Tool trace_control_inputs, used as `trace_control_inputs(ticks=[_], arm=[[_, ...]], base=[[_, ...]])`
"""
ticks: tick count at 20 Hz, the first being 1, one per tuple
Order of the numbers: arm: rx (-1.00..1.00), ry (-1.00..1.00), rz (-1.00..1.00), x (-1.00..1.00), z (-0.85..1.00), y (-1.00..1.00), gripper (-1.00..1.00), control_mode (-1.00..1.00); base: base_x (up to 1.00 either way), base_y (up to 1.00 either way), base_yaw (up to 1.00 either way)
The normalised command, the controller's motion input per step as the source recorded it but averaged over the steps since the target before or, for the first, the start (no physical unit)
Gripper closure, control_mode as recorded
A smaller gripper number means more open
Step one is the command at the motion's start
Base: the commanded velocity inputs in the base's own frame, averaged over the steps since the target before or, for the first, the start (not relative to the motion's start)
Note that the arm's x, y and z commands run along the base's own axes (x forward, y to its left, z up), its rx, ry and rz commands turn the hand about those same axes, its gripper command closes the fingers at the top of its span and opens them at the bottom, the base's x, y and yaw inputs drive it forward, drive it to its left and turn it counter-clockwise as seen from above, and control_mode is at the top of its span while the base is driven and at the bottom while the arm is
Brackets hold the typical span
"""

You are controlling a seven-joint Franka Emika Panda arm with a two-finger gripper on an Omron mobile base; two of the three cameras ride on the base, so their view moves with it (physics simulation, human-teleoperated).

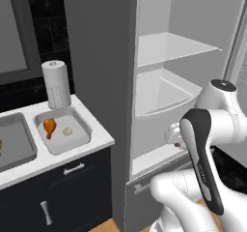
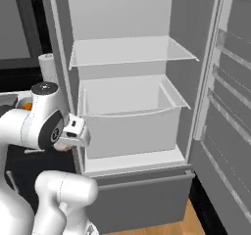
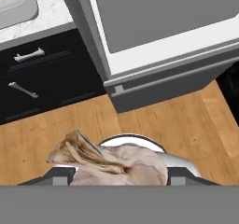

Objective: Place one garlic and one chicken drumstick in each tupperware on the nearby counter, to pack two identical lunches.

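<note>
In the hand view my gripper (image 3: 120, 174) is shut on a pale garlic (image 3: 109, 161) with a papery brown tip, over the wooden floor. In the left base view the gripper (image 1: 176, 139) hangs in front of the open fridge, right of the counter (image 1: 99, 140). Two grey tupperware sit on the counter. The right tupperware (image 1: 65, 145) holds an orange chicken drumstick (image 1: 49, 126) and a second garlic (image 1: 68, 131). An orange bit shows at the picture's edge in the left tupperware (image 1: 17, 141). From the right base view the gripper (image 2: 63, 146) is by the fridge's left wall.
The fridge (image 1: 169, 47) stands open with bare shelves and a drawer (image 2: 130, 116); its door (image 2: 230, 106) swings out to the right. A paper towel roll (image 1: 56, 83) stands behind the trays. Navy cabinet fronts with silver handles (image 3: 29, 55) are below the counter.
</note>
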Motion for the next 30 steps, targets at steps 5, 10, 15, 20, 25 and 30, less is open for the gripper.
trace_control_inputs(ticks=[5,10,15,20,25,30], arm=[[0.00,0.00,0.00,0.00,0.00,0.00,1.00,1.00],[0.00,0.00,0.00,0.00,0.00,0.00,1.00,1.00],[0.00,0.00,0.00,0.00,0.00,0.00,1.00,1.00],[0.00,0.00,0.00,0.00,0.00,0.00,1.00,1.00],[0.00,0.00,0.00,0.00,0.00,0.00,1.00,1.00],[0.00,0.01,0.06,0.49,0.00,0.00,1.00,-1.00]], base=[[-0.02,1.00,0.05],[0.29,1.00,0.12],[0.17,0.98,0.16],[0.11,0.67,0.18],[0.75,0.10,0.17],[0.27,0.00,0.06]])
